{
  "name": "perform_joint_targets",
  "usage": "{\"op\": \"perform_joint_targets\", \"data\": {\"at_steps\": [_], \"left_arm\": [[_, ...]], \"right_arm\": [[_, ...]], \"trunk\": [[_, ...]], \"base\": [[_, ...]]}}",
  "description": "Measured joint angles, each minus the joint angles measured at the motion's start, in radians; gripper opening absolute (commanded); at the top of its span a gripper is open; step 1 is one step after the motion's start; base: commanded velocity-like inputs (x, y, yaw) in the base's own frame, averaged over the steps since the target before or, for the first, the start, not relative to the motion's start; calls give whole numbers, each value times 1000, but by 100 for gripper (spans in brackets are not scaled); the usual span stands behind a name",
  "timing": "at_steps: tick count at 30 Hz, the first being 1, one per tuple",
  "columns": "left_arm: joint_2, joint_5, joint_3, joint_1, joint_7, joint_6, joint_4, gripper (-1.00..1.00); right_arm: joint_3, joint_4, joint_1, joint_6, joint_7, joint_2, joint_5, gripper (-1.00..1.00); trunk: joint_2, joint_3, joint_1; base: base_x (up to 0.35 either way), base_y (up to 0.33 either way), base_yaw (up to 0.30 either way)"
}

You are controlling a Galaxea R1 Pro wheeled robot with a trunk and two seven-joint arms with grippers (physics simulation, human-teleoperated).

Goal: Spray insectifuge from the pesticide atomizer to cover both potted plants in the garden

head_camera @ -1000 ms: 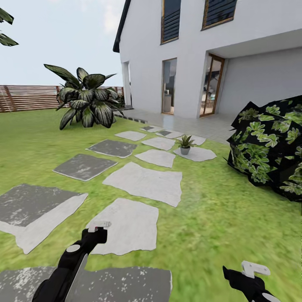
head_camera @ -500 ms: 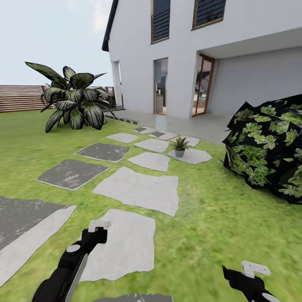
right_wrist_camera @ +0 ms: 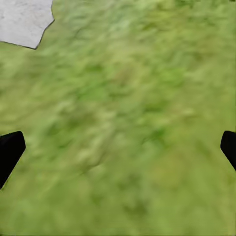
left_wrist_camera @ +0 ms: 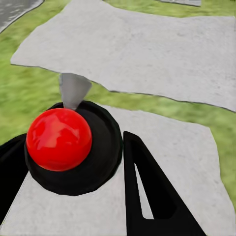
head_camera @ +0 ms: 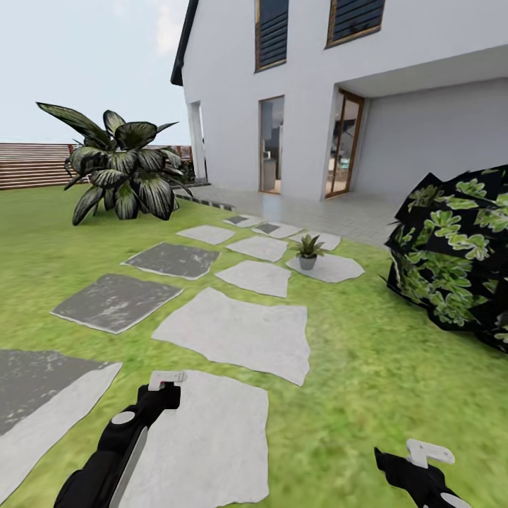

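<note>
Ahead, a small grey-potted plant with pointed green leaves (head_camera: 308, 251) is sitting mid-frame on pale stepping stones, nearer the right tool (head_camera: 421, 453), which is gaping empty over grass; the left tool's (head_camera: 166, 379) opening I cannot tell.

The small green rosette in a grey pot (head_camera: 308, 251) sits far off on a pale stepping stone beside the white house (head_camera: 395, 85); its leaves are too small to make out singly. The dark leafy bush (head_camera: 455, 254), further from the house than the pot, is cut off by the picture's edge. The right pincer (right_wrist_camera: 118, 147) shows just two black fingertips (right_wrist_camera: 10, 150) at the frame's sides over blurred grass (right_wrist_camera: 123, 123).
</note>
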Motion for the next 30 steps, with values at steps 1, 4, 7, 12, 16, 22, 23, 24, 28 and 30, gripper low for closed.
{"op": "perform_joint_targets", "data": {"at_steps": [1, 4, 7, 12, 16, 22, 23, 24, 28, 30], "left_arm": [[0, 0, 0, 0, 0, 0, 0, -100], [0, 0, 0, 0, 0, 0, 0, -100], [0, 0, 0, 0, 0, 0, 0, -100], [0, 0, -1, 0, 0, 0, 0, -100], [0, -1, -1, 0, 0, 0, 0, -100], [0, 0, -1, 0, 0, 0, 0, -100], [0, 0, -1, 0, 0, 0, 0, -100], [0, 0, -1, 0, 0, 0, 0, -100], [0, 0, -1, 0, 0, 0, 0, -100], [0, 0, -1, 0, 0, 0, 0, -100]], "right_arm": [[0, 0, 0, 0, 0, 0, 0, 100], [0, 0, 0, 0, 0, 0, -1, 100], [0, 0, 0, 0, 0, 0, 0, 100], [0, -1, 0, 0, 2, -1, -1, 100], [0, -1, 0, 0, 3, -1, -1, 100], [0, -2, 0, 0, 3, -1, 0, 100], [0, -2, 0, 0, 3, -2, 0, 100], [0, -2, 0, 0, 3, -2, 1, 100], [0, -2, 0, 0, 3, -2, 1, 100], [0, -2, 0, 0, 3, -2, 1, 100]], "trunk": [[0, 0, 0], [0, 0, 0], [0, 0, 0], [0, 0, 0], [0, 0, 0], [0, 0, 0], [0, 0, 0], [0, 0, 0], [0, 0, 0], [0, 0, 0]], "base": [[336, 81, 0], [336, 81, 0], [336, 81, 0], [336, 81, 0], [336, 81, 0], [336, 81, 0], [336, 81, 0], [336, 81, 0], [336, 81, 0], [336, 81, 0]]}}
